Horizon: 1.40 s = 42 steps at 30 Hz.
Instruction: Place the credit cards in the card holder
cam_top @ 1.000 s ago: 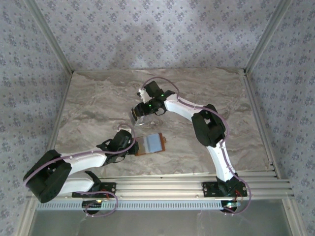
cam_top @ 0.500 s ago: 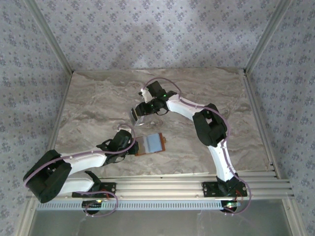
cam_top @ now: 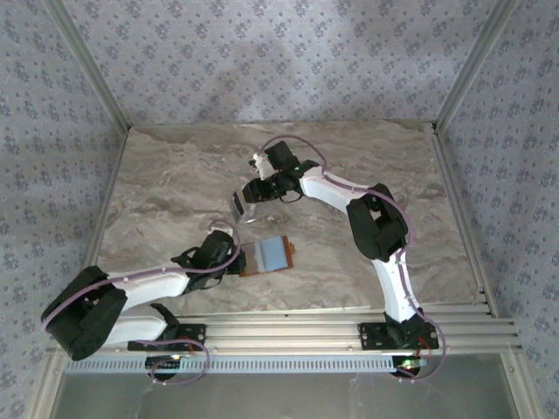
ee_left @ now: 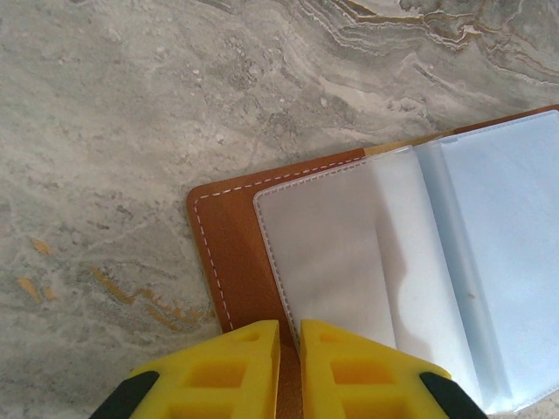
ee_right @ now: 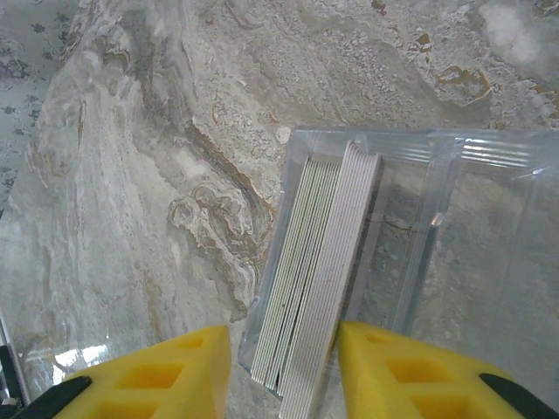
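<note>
2 right jaws flank the upright credit cards (ee_right: pixel 319 262).

- Arms (cam_top: pixel 148 284): white links, bulky black joints.
- Cables (cam_top: pixel 284 140): thin, lilac, looping along each arm.
- Fingers (ee_right: pixel 148 375): yellow blocks, square recesses, black trim.
- Bases (cam_top: pixel 389 333): black.

You have a grey, marble-veined surface (cam_top: pixel 175 183) that fills the floor of the cell, closed in at 9, 12 and 3 o'clock by walls (cam_top: pixel 279 61) papered in pale blue with a small repeating flower print. Bare metal posts (cam_top: pixel 87 65) run up the two far corners, and ribbed aluminium rails (cam_top: pixel 297 327) cross the edge at 6 o'clock. A clear plastic card box stands on the surface, toward 10 o'clock from the middle.
</note>
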Motion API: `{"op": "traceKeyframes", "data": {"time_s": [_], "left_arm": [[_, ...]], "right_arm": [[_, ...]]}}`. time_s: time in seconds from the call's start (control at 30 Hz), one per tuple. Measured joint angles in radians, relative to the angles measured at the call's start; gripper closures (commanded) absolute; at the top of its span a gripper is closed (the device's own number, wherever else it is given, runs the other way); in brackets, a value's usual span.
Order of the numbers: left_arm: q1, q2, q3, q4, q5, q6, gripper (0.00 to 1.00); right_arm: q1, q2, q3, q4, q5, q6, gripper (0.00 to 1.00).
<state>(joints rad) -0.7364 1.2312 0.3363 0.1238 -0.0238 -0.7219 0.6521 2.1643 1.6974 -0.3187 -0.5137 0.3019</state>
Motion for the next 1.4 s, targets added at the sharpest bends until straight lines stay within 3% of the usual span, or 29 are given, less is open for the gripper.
{"op": "traceKeyframes", "data": {"time_s": [0.7,0.97,1.17,1.4], "left_arm": [[0.0,0.0,0.0,0.0,0.0,0.0,0.85],[0.0,-0.001,0.0,0.0,0.0,0.0,0.85],[0.0,-0.001,0.0,0.0,0.0,0.0,0.85],[-0.003,-0.005,-0.001,-0.002,0.0,0.0,0.85]], "right_arm": [[-0.01,-0.014,-0.006,0.002,0.005,0.009,0.78],[-0.01,-0.016,-0.006,0.0,0.013,0.012,0.64],[-0.008,-0.016,-0.006,-0.024,0.091,0.004,0.54],[0.018,-0.013,0.06,-0.095,0.212,-0.002,0.52]]}}
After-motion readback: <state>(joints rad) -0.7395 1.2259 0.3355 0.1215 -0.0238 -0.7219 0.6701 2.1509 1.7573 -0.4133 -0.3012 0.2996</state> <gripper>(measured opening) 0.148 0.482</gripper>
